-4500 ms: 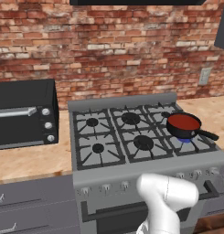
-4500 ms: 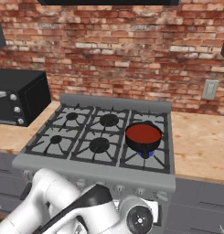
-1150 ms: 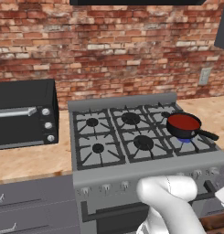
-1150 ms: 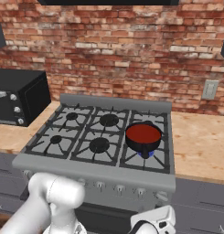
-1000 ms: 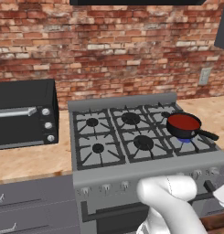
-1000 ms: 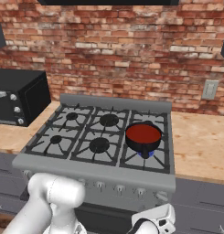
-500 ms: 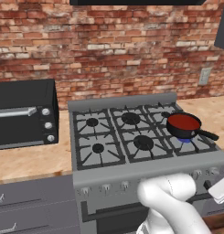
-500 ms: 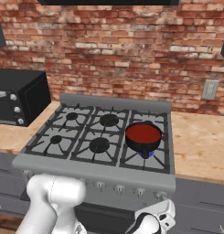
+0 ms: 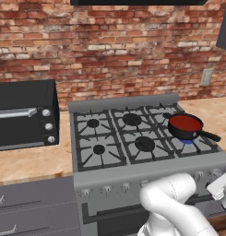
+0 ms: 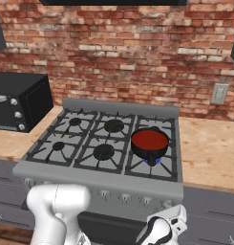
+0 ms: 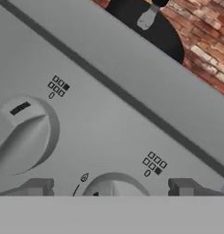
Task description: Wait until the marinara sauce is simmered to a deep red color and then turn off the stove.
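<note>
End effector [image 11: 109, 187] spread wide, near stove [image 9: 146, 168] knobs [image 11: 22, 137]. Sauce [image 9: 185, 122] red, flame lit. Risk: grabbing neighbouring knob, burner stays on.

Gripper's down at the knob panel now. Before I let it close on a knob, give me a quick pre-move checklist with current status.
1. Marinara sauce in its pan on the front right burner: ok, red.
2. Burner lit: ok, blue flame under the pan.
3. Gripper open: ok, fingertips apart at the stove front.
4. Knob between the fingertips: ok, lower knob sits centred there.
5. That knob belongs to the pan's burner: ok, its burner diagram marks the front right.
6. Sauce deep enough red to stop: cannot tell from one moment.
</note>
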